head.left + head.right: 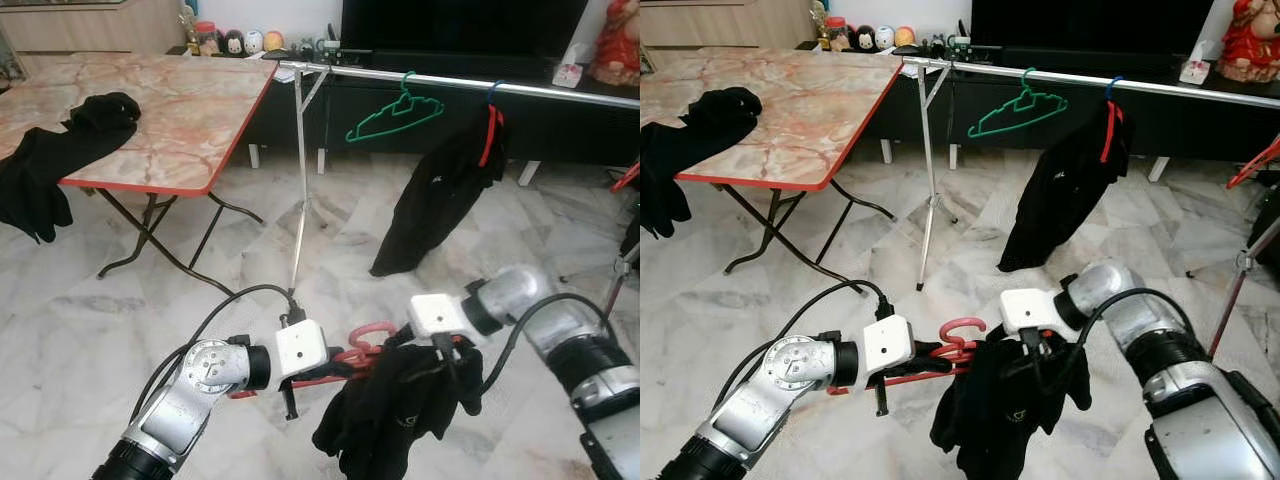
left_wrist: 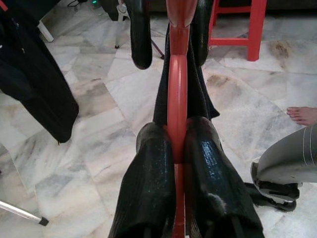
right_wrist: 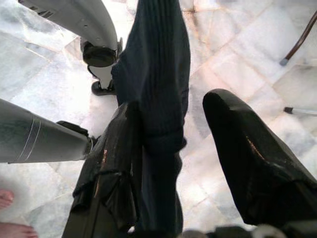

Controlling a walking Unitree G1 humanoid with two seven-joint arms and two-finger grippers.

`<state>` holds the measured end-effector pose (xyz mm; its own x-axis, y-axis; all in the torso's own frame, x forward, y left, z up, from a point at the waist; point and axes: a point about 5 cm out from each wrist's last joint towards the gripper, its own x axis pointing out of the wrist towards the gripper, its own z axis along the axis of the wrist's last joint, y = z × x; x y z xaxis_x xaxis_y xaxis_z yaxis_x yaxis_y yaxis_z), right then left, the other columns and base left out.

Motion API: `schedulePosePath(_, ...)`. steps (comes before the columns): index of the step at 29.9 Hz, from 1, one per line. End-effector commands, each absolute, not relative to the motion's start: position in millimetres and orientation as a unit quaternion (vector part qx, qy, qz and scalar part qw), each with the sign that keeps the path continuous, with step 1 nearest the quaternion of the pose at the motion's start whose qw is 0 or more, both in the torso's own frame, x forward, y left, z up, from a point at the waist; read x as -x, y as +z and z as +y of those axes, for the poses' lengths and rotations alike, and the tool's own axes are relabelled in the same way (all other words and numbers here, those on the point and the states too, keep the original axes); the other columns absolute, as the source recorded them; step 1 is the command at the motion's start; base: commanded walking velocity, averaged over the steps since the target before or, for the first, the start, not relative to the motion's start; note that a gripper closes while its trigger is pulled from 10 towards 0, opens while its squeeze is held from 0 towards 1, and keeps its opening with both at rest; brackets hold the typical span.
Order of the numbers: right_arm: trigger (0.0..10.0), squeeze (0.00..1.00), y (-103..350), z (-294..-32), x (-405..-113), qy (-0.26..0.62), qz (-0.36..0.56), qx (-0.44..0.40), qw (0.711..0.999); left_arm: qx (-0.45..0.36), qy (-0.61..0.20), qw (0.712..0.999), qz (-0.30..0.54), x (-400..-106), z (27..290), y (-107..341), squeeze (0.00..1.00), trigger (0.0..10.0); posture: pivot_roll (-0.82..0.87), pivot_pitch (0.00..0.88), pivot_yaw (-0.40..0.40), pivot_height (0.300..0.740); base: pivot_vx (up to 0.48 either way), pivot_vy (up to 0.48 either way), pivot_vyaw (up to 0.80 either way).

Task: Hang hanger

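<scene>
The red hanger (image 1: 352,358), draped with a black garment (image 1: 400,405), hangs low over the marble floor (image 1: 120,300) between both arms. The left hand (image 2: 177,148) is clamped tight on the hanger's red bar. The right hand (image 3: 193,148) stands open, one finger against the garment. Beyond, a metal rail (image 1: 470,84) carries a green hanger (image 1: 395,115) and a black jacket (image 1: 435,195).
</scene>
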<state>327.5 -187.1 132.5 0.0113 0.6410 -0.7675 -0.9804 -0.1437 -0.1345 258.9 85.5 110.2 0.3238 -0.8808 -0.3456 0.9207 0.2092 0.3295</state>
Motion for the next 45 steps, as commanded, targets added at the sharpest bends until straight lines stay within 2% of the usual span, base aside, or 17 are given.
schedulePosePath(1,10.0,0.0,156.7,-194.2,-334.4,0.647,0.208,0.387,0.623,-0.249,-0.572,0.781,0.028,-262.2,89.7,114.3,0.0,10.0,-0.15,0.0,0.002,0.732,0.0,0.0,0.0)
schedulePosePath(9,10.0,0.0,180.7,-211.2,-335.3,0.614,0.179,0.388,0.664,-0.253,-0.54,0.802,0.039,-263.7,103.5,106.3,0.0,10.0,-0.16,0.0,0.003,0.732,0.0,0.0,0.0)
schedulePosePath(11,10.0,0.0,183.3,-216.5,-335.2,0.594,0.154,0.358,0.704,-0.251,-0.527,0.811,0.045,-263.7,109.5,101.6,0.0,10.0,-0.16,0.0,0.002,0.732,0.0,0.0,0.0)
schedulePosePath(12,10.0,0.0,183.3,-216.5,-335.2,0.594,0.154,0.358,0.704,-0.251,-0.527,0.811,0.045,-263.7,109.5,101.6,0.0,10.0,-0.16,0.0,0.002,0.732,0.0,0.0,0.0)
schedulePosePath(13,10.0,0.0,182.3,-218.6,-335.9,0.576,0.14,0.339,0.731,-0.248,-0.518,0.818,0.046,-263.7,112.2,98.9,0.0,10.0,-0.16,0.0,0.003,0.732,0.0,0.0,0.0)
schedulePosePath(16,10.0,0.0,178.6,-218.4,-334.8,0.563,0.13,0.325,0.749,-0.236,-0.5,0.832,0.039,-265.7,113.5,97.3,0.0,10.0,-0.16,0.0,0.003,0.732,0.0,0.0,0.0)
schedulePosePath(18,10.0,0.0,177.5,-219.5,-344.9,0.48,0.083,0.269,0.831,-0.205,-0.449,0.87,0.018,-273.1,117.2,94.7,0.0,10.0,-0.16,0.0,0.001,0.732,0.0,0.0,0.0)
schedulePosePath(20,10.0,0.0,179.8,-225.7,-354.9,0.403,0.059,0.245,0.88,-0.198,-0.434,0.879,0.014,-274.5,118.6,93.4,0.0,10.0,-0.16,0.0,0.001,0.732,0.0,0.0,0.0)
schedulePosePath(22,10.0,0.0,180.7,-228.6,-358.5,0.372,0.051,0.237,0.896,-0.195,-0.429,0.882,0.012,-274.8,119.0,93.0,0.0,10.0,-0.16,0.0,0.001,0.732,0.0,0.0,0.0)
schedulePosePath(23,10.0,0.0,180.7,-237.1,-364.4,0.301,0.043,0.21,0.929,-0.192,-0.416,0.889,0.006,-275.6,120.0,92.6,0.0,10.0,-0.16,0.0,-0.002,0.732,0.0,0.0,0.0)
schedulePosePath(24,10.0,0.0,180.7,-237.1,-364.4,0.301,0.043,0.21,0.929,-0.192,-0.416,0.889,0.006,-275.6,120.0,92.6,0.0,10.0,-0.16,0.0,-0.002,0.732,0.0,0.0,0.0)
schedulePosePath(28,10.0,0.0,154.8,-246.3,-360.8,0.163,0.023,0.109,0.98,-0.175,-0.339,0.924,-0.025,-281.4,125.9,90.9,0.0,10.0,-0.16,0.0,-0.005,0.732,0.0,0.0,0.0)
schedulePosePath(31,10.0,0.0,143.8,-245.2,-358.9,0.121,0.015,0.064,0.99,-0.172,-0.307,0.935,-0.038,-283.7,128.8,91.3,0.0,10.0,-0.16,0.0,-0.005,0.732,0.0,0.0,0.0)
schedulePosePath(36,10.0,0.0,143.5,-244.9,-359.6,0.115,0.015,0.064,0.991,-0.172,-0.306,0.936,-0.039,-283.8,128.8,91.0,0.0,10.0,-0.16,0.0,-0.005,0.732,0.0,0.0,0.0)
schedulePosePath(40,10.0,0.0,107.0,-246.3,-347.4,0.023,0.043,0.007,0.999,-0.162,-0.25,0.953,-0.057,-284.8,132.4,91.2,0.0,10.0,-0.16,0.0,-0.003,0.732,0.0,0.0,0.0)
schedulePosePath(41,10.0,0.0,64.6,-244.3,-325.6,-0.042,0.091,-0.039,0.994,-0.154,-0.199,0.966,-0.061,-283.1,137.0,89.6,0.0,10.0,-0.15,0.0,0.011,0.732,0.0,0.0,0.0)
schedulePosePath(45,10.0,0.0,39.5,-243.2,-309.4,-0.098,0.123,-0.071,0.985,-0.146,-0.167,0.973,-0.063,-281.5,140.9,87.7,0.0,10.0,-0.16,0.0,0.015,0.732,0.0,0.0,0.0)
